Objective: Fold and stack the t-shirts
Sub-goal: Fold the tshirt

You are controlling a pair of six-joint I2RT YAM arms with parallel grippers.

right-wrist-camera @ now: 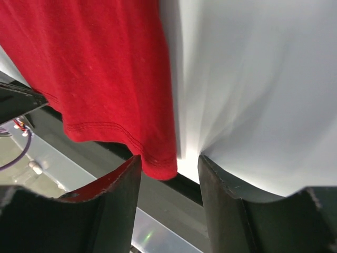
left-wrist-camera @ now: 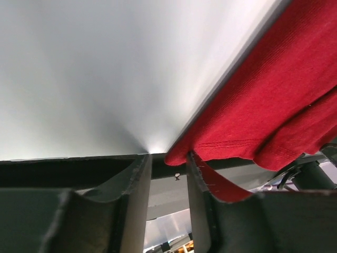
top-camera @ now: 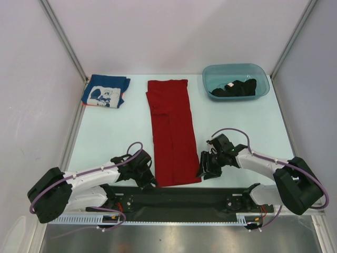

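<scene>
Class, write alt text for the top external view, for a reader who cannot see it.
A red t-shirt, folded into a long strip, lies down the middle of the table, with the left gripper and right gripper at its two near corners. A folded blue t-shirt sits far left; a black t-shirt lies in a teal tub far right.

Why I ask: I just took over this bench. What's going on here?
The red t-shirt lies as a long folded strip in the middle. The left gripper and right gripper each sit at a near hem corner, jaws apart, not clamped. The blue t-shirt lies folded far left; the black t-shirt is in the teal tub.
</scene>
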